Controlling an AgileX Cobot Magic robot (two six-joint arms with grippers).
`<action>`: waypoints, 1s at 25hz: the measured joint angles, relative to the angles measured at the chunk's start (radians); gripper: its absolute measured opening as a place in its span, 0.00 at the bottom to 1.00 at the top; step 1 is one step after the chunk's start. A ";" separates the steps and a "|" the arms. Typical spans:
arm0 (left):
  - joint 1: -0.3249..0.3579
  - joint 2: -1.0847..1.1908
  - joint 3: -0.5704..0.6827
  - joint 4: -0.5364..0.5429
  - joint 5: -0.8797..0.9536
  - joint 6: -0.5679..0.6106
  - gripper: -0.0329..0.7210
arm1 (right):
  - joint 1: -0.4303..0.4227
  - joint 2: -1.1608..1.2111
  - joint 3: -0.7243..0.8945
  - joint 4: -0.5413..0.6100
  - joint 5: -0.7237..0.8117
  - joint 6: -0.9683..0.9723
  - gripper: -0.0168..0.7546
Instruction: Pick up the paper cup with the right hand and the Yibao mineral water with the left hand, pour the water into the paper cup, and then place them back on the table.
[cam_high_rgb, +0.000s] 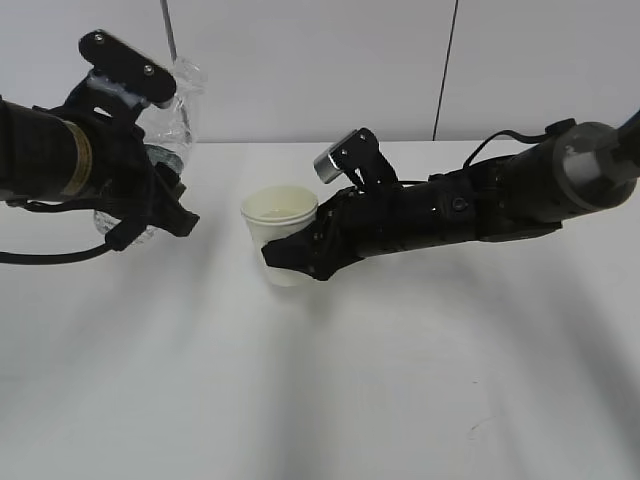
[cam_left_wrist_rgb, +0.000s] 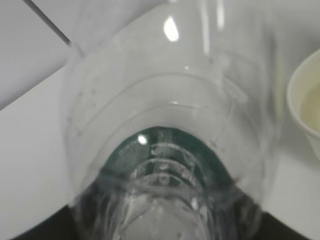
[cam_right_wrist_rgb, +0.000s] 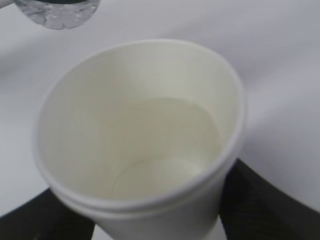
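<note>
**Cream cup holds liquid; both items up for set-down**

Cream-walled paper cup (cam_high_rgb: 281, 232) sits clamped in the right hand (cam_high_rgb: 300, 252) in the exterior view, near the middle of the table (cam_high_rgb: 400, 380), its base close to the white surface or just above it; which one I cannot tell. The left hand (cam_high_rgb: 150, 215) grasps the Yibao mineral water (cam_high_rgb: 176, 112) at the far left, raised and well apart from the cup, with the bottle's clear body rising above the gripper.

From the left wrist view, the bottle (cam_left_wrist_rgb: 170, 150) fills nearly the whole frame, its green label band visible through the clear plastic. The gripper itself shows on either side of it low in the frame. A slice of the cup's rim (cam_left_wrist_rgb: 300, 105) shows at the right edge.

From the right wrist view, the cup (cam_right_wrist_rgb: 140, 140) tilts slightly and a shallow pool of water (cam_right_wrist_rgb: 170, 145) lies at the bottom, dark gripper parts pressing on either side of it low in the frame. A bit of the bottle (cam_right_wrist_rgb: 60, 11) shows top left.

Pouring looks finished, so the putting-back step seems to be in hand. Next, each arm needs to lower its item level onto bare tabletop, keeping the cup upright, then release.
</note>
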 joint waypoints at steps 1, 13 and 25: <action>0.012 0.000 0.000 -0.004 -0.022 -0.005 0.49 | 0.000 0.000 0.000 0.017 0.017 0.000 0.70; 0.132 0.012 0.000 -0.011 -0.255 -0.036 0.49 | -0.016 0.010 0.000 0.202 0.103 -0.027 0.70; 0.217 0.134 -0.001 -0.001 -0.452 -0.036 0.49 | -0.018 0.010 0.000 0.455 0.220 -0.189 0.70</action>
